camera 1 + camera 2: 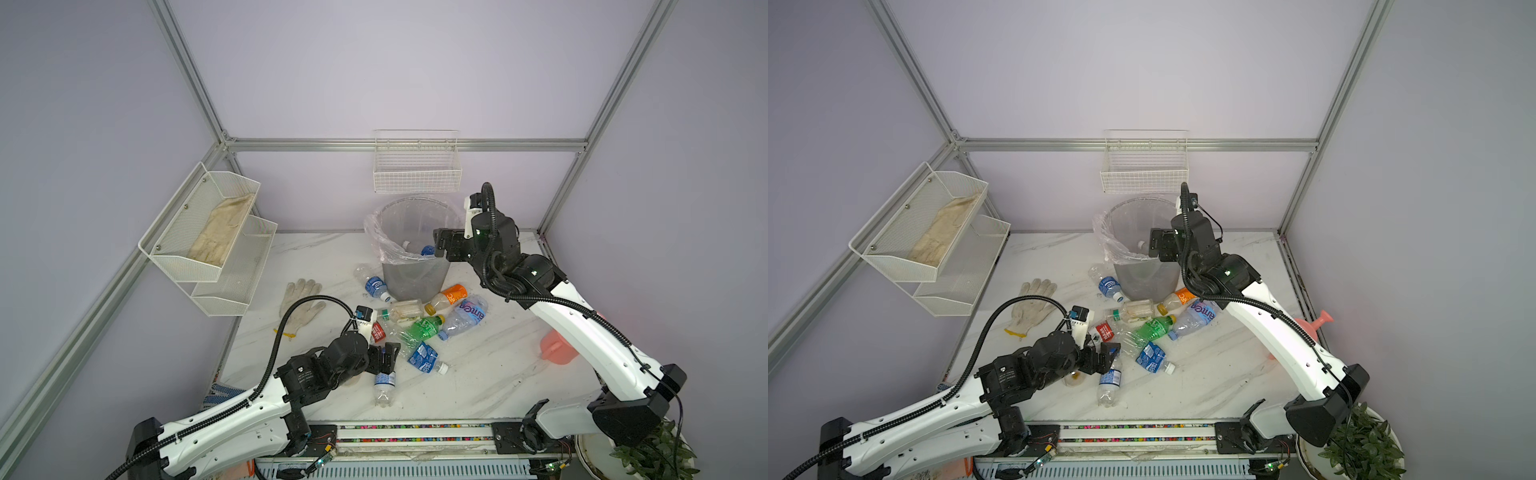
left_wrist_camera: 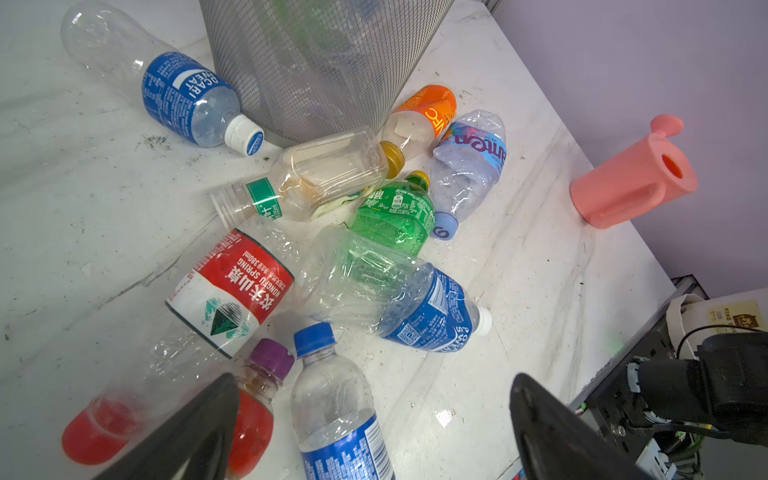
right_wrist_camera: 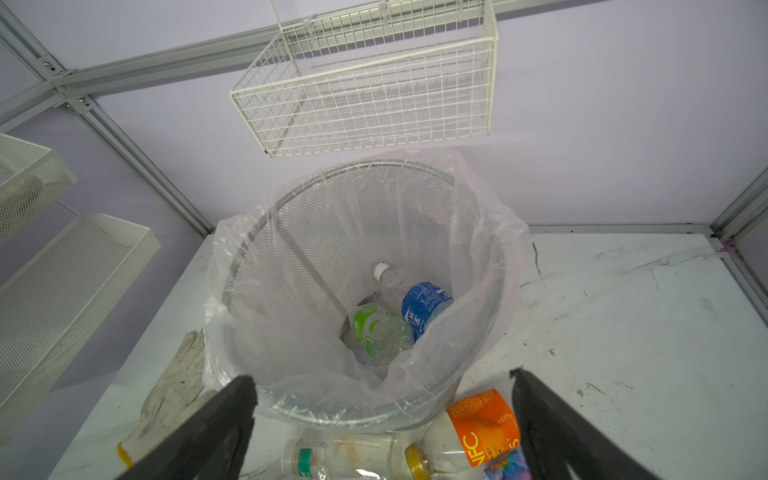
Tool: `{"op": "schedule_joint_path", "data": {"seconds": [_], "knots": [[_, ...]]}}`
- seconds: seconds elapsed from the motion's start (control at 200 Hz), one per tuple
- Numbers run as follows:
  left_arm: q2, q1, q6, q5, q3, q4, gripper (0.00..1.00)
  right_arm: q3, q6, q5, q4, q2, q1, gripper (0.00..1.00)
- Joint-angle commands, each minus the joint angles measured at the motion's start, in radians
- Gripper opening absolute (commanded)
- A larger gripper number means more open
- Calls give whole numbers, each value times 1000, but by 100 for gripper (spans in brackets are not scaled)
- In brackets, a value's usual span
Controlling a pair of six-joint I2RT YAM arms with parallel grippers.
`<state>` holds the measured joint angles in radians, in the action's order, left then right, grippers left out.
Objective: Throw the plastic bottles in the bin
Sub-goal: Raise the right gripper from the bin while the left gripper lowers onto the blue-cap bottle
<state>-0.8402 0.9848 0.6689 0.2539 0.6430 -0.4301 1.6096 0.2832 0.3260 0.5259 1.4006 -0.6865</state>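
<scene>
"NONGFU SPRING" and "380ml" are printed on the red-labelled bottle [image 2: 232, 286] lying just ahead of the jaws of the left gripper [image 2: 376, 380]. Farther ahead, "OCARI SWEAT" is shown on a blue-labelled bottle [image 2: 183, 93] and "NFC" on the orange-labelled bottle [image 2: 432, 112].

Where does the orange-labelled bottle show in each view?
Top view: orange-labelled bottle lies right of the bin's base.
Top view: bottle, same spot by the bin.
Left wrist: bottle beside the bin's mesh wall.
Right wrist: bottle just outside the bin's rim.
Shared landmark: the bin.
</scene>
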Motion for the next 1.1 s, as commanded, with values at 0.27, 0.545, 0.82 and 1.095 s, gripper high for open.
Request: {"op": "schedule_joint_path", "data": {"seconds": [0.27, 0.545, 0.82, 1.095], "knots": [[-60, 9, 75, -25, -26, -3, 100, -44, 3, 19, -21, -22, -4, 97], [-88, 13, 123, -42, -46, -7, 100, -64, 13, 19, -18, -52, -4, 97], [-139, 18, 154, -76, -57, -9, 100, -83, 26, 16, -18, -64, -4, 97], [-196, 26, 170, -76, -58, -9, 99, -100, 33, 17, -18, -74, -4, 98]]}}
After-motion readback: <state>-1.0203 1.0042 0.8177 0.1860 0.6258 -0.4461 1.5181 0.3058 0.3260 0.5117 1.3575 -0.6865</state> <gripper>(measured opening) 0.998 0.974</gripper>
